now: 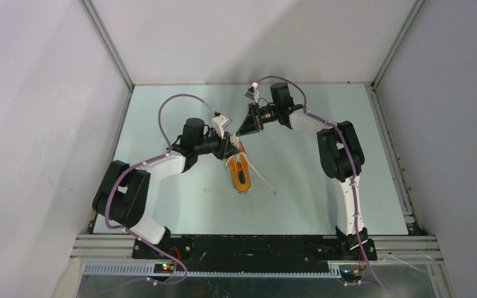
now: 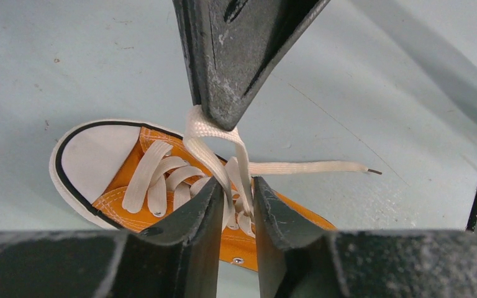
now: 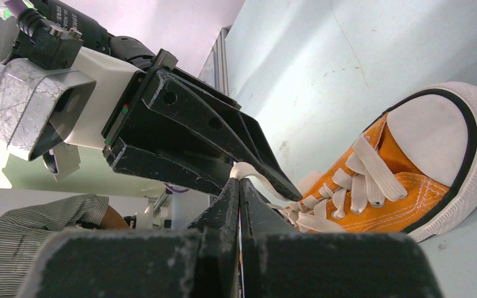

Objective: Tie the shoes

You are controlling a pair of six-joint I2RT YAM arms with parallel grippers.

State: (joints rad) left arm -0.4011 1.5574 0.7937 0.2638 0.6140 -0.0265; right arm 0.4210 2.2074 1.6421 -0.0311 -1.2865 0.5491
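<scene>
1. Orange canvas, white toe cap and white sole edge: the sneaker stands on its sole on the pale table, about mid-table, and both arms reach in over its laced front.
2. Right gripper: we find the jaws fully closed, pinching a fold of white lace and holding it raised just above the sneaker's eyelet rows.
3. Left gripper: its fingers stand partly apart just above the sneaker's tongue. A strand of lace drops from the raised fold into the gap between them. The gap looks wider than the strand, so we judge that nothing is clamped there.
4. One loose lace end trails flat on the table, off the side of the sneaker, its tip free.
5. Step in hand, in our judgement: the knot is only being started. One arm lifts a fold of lace while the other lines up on the strand below. No bow or finished knot shows on the sneaker.
6. Next move, in our judgement: the left fingers should close squarely on the strand between them. The two grips can then draw apart without dragging the light sneaker or letting the flat lace slip out.
</scene>
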